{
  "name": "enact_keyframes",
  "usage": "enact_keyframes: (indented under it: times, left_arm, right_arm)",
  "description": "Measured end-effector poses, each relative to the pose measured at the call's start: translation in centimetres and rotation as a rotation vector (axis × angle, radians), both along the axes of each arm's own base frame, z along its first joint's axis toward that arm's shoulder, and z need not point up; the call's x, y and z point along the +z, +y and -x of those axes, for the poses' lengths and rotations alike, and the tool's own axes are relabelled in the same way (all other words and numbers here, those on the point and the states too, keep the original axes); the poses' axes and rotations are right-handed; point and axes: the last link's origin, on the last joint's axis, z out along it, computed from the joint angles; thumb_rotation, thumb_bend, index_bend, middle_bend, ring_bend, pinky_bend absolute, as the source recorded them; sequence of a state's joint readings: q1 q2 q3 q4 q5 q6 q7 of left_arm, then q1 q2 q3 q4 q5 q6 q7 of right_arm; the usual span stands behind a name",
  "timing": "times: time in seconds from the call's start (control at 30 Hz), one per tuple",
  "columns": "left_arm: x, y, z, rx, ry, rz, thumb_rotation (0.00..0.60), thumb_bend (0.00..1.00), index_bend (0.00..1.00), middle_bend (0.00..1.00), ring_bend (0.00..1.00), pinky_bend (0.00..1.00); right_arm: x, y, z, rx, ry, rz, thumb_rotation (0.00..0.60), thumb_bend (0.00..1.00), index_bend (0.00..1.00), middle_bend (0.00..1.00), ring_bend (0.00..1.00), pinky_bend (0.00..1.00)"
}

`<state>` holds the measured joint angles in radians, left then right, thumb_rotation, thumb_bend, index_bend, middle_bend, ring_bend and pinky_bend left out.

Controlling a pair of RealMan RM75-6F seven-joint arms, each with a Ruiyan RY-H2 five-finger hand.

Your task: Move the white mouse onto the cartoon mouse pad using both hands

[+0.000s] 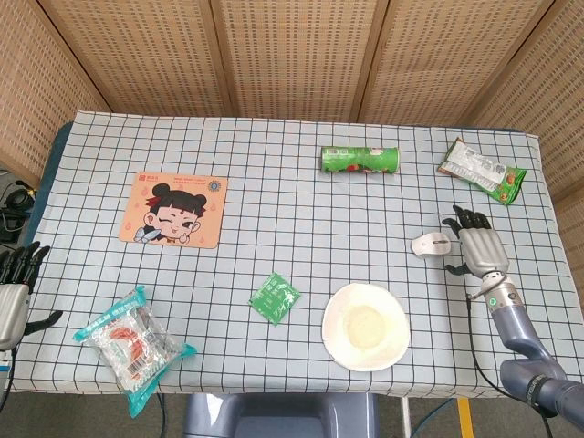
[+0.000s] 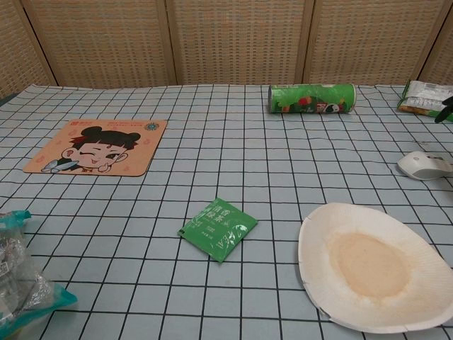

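Observation:
The white mouse (image 1: pixel 431 245) (image 2: pixel 423 165) lies on the checked cloth at the right side of the table. My right hand (image 1: pixel 475 247) hovers just to its right with fingers spread, holding nothing; only a dark fingertip (image 2: pixel 446 112) shows at the chest view's right edge. The cartoon mouse pad (image 1: pixel 173 210) (image 2: pixel 96 146) lies flat far off at the left. My left hand (image 1: pixel 13 285) stays open at the table's left front edge, out of the chest view.
A paper plate (image 1: pixel 366 326) (image 2: pixel 373 265) sits in front of the mouse. A green sachet (image 1: pixel 275 297) lies mid-table, a green can (image 1: pixel 359 161) on its side at the back, a snack bag (image 1: pixel 482 170) back right, and a wrapped snack pack (image 1: pixel 130 348) front left.

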<state>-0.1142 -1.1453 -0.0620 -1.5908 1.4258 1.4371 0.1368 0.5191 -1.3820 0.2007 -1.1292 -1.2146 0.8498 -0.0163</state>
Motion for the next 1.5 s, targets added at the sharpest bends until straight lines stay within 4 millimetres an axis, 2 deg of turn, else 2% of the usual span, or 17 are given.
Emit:
enact_keyframes:
  times: [0.37,0.83,1.13,1.23,1.33,1.4,1.43,1.5]
  left_arm:
    - [-0.1,0.2,0.0,0.003,0.002,0.004,0.6,0.07,0.0,0.0,0.0,0.0]
    - [-0.4,0.6,0.3,0.019,0.009,0.014,0.6,0.07,0.0,0.0,0.0,0.0]
    - [-0.7,0.8,0.5,0.026,0.008,0.024,0.6,0.07,0.0,0.0,0.0,0.0]
    - [-0.7,0.9,0.5,0.026,0.008,0.026,0.6,0.07,0.0,0.0,0.0,0.0]
    - [-0.8,0.9,0.5,0.028,0.006,0.03,0.6,0.07,0.0,0.0,0.0,0.0]
    - [-0.8,0.9,0.5,0.027,0.006,0.03,0.6,0.07,0.0,0.0,0.0,0.0]
    - [-0.8,0.9,0.5,0.026,0.006,0.031,0.6,0.07,0.0,0.0,0.0,0.0]
    - [-0.8,0.9,0.5,0.026,0.004,0.031,0.6,0.07,0.0,0.0,0.0,0.0]
  right_arm:
    - [-1.4,-1.4,0.6,-0.011,0.002,-0.017,0.6,0.35,0.28,0.05,0.0,0.1]
    - [-3.0,-2.7,0.4,-0.007,0.015,-0.051,0.6,0.35,0.27,0.05,0.0,0.1]
    - [-3.7,-3.6,0.7,-0.038,0.057,-0.091,0.6,0.39,0.29,0.06,0.0,0.1]
    - [-3.9,-3.7,0.8,-0.043,0.065,-0.097,0.6,0.44,0.3,0.07,0.0,0.1]
    - [-4.2,-3.8,0.9,-0.051,0.066,-0.104,0.6,0.48,0.35,0.09,0.0,0.11]
    - [-4.3,-3.8,0.8,-0.048,0.065,-0.101,0.6,0.5,0.43,0.15,0.02,0.13]
    - [-4.4,-3.8,0.8,-0.045,0.065,-0.098,0.6,0.5,0.46,0.18,0.03,0.15]
    - [-4.4,-3.8,0.7,-0.036,0.06,-0.089,0.6,0.51,0.55,0.28,0.14,0.24]
